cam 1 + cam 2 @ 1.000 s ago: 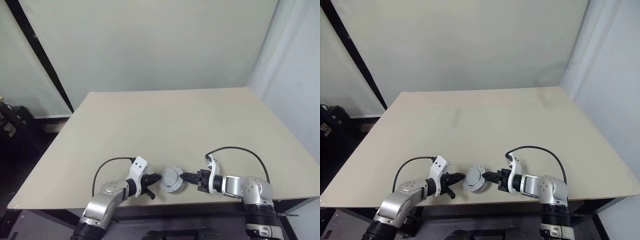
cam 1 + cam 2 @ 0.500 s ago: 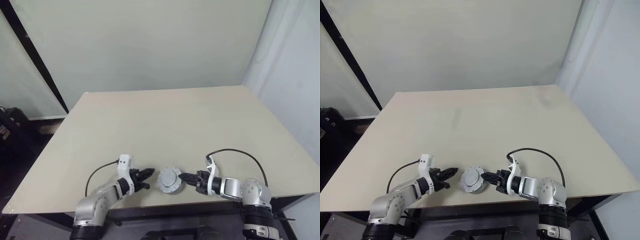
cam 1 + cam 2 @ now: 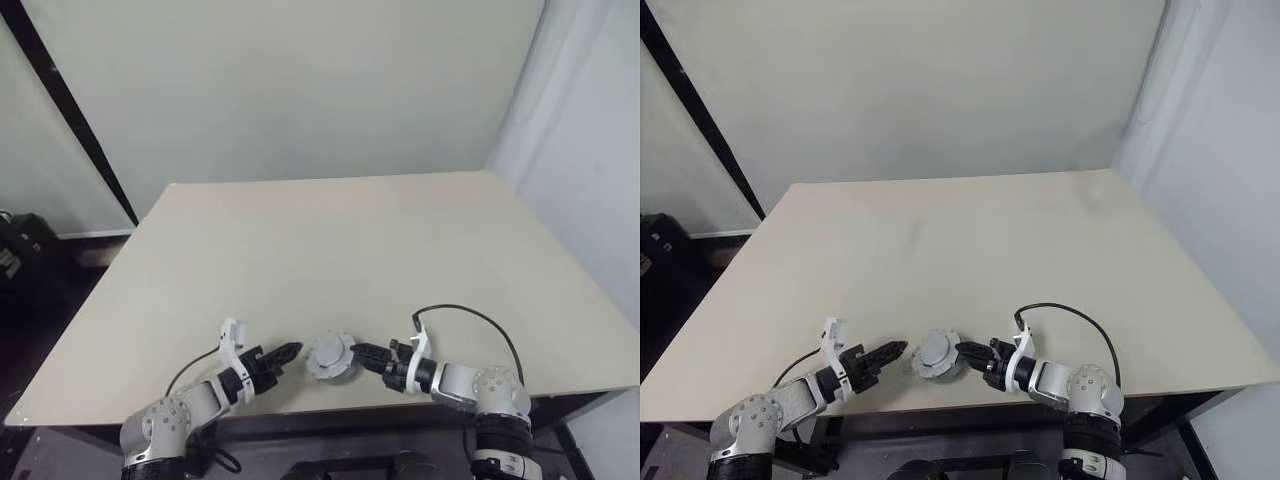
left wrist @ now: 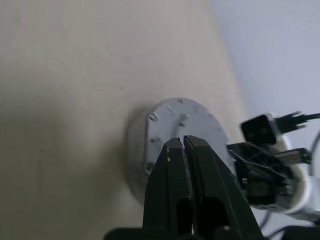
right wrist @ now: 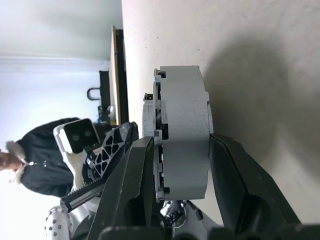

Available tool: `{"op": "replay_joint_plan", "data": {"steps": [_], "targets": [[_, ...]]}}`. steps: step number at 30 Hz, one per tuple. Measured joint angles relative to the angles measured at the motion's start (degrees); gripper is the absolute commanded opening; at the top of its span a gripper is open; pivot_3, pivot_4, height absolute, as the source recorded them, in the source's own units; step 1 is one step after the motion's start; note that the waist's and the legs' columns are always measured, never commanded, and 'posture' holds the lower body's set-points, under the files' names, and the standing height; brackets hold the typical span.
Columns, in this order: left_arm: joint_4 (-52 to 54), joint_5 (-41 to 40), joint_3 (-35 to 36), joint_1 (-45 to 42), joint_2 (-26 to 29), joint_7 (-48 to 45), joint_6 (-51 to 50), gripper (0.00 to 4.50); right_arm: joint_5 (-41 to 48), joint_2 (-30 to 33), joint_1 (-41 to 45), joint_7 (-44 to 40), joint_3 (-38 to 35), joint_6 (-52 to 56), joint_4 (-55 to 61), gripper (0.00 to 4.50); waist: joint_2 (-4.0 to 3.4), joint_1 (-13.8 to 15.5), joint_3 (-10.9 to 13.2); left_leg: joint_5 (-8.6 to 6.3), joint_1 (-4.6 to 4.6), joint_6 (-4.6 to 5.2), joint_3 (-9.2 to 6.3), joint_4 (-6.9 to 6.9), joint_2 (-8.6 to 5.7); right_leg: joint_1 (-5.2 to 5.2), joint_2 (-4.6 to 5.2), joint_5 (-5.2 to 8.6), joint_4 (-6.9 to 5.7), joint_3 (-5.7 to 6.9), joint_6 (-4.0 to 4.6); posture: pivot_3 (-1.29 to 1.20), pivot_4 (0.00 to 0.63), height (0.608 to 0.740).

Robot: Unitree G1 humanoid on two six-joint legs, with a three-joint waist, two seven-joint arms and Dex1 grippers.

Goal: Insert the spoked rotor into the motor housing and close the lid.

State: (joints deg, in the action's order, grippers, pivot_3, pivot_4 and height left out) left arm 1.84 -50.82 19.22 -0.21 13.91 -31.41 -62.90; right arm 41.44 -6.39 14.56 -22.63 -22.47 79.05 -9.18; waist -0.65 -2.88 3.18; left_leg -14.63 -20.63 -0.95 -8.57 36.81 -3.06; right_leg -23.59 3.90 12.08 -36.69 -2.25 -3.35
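My right claw (image 5: 175,165) grips the motor housing (image 3: 329,355) — a round grey puck with its lid (image 4: 185,122) seated on top — one finger above, one below, near the front edge of the pale worktop (image 3: 330,240). My left claw (image 3: 283,353) is pinched fully together and holds nothing; its tips point at the housing from just beside it, not touching. A person in a dark jacket (image 5: 30,152) shows beyond the worktop's edge.

We see a big tan table (image 3: 340,240) — flat and smooth. Only one thing sits on it, the round grey motor housing (image 3: 329,355) with its lid on — near the front edge.
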Motion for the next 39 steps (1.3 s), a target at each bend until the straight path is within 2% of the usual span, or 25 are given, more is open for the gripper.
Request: {"op": "replay_joint_plan", "data": {"steps": [9,15,22,26,32,39], "targets": [[-2.5,-4.3,1.5,0.0,-2.6,1.5,-3.1,0.00,1.8,-0.1,0.2,1.5,-0.5,0.5,0.4,1.38,0.01,0.0,0.0,-0.01,0.00,-0.02,0.01,-0.01,0.03,-0.03,-0.03,0.04,0.00,0.00,0.07,0.00,0.000,0.740],[-3.0,-4.4,2.4,0.9,-2.5,1.4,-2.0,2.00,1.9,-0.1,0.2,2.1,-0.5,0.4,0.6,1.38,0.02,0.0,0.0,-0.03,-0.02,-0.04,0.02,-0.01,0.02,-0.05,-0.02,0.09,0.01,0.00,0.15,0.00,0.000,0.740],[-3.6,-9.6,9.8,1.1,-0.5,2.7,-1.5,4.49,2.0,-0.3,0.6,2.5,-1.2,-0.1,0.6,1.38,0.02,0.0,0.0,-0.04,-0.04,-0.06,0.03,-0.03,0.04,-0.08,-0.02,0.09,0.02,-0.01,0.15,0.00,0.000,0.740],[-3.8,-11.0,10.8,2.0,-0.8,4.1,-1.7,4.50,3.5,-0.8,1.5,2.6,-2.5,-0.1,0.5,1.38,0.03,0.0,0.0,-0.04,-0.05,-0.06,0.02,-0.03,0.03,-0.08,-0.01,0.08,0.03,-0.01,0.15,0.00,0.000,0.740],[-4.9,-12.7,10.5,1.9,-4.3,7.0,-1.9,4.50,6.1,-0.9,2.7,3.2,-3.3,0.3,0.6,1.38,0.06,0.0,0.0,-0.04,-0.04,-0.06,0.01,-0.04,0.04,-0.08,-0.02,0.08,0.03,-0.01,0.15,0.00,0.000,0.740],[-7.3,-15.5,9.1,1.1,-6.0,6.7,-3.6,4.50,8.1,-1.0,2.7,4.4,-3.3,1.2,0.8,1.38,0.06,0.0,0.0,-0.03,-0.05,-0.06,0.03,-0.05,0.03,-0.09,-0.02,0.08,0.03,-0.01,0.15,0.00,0.000,0.740]]}}
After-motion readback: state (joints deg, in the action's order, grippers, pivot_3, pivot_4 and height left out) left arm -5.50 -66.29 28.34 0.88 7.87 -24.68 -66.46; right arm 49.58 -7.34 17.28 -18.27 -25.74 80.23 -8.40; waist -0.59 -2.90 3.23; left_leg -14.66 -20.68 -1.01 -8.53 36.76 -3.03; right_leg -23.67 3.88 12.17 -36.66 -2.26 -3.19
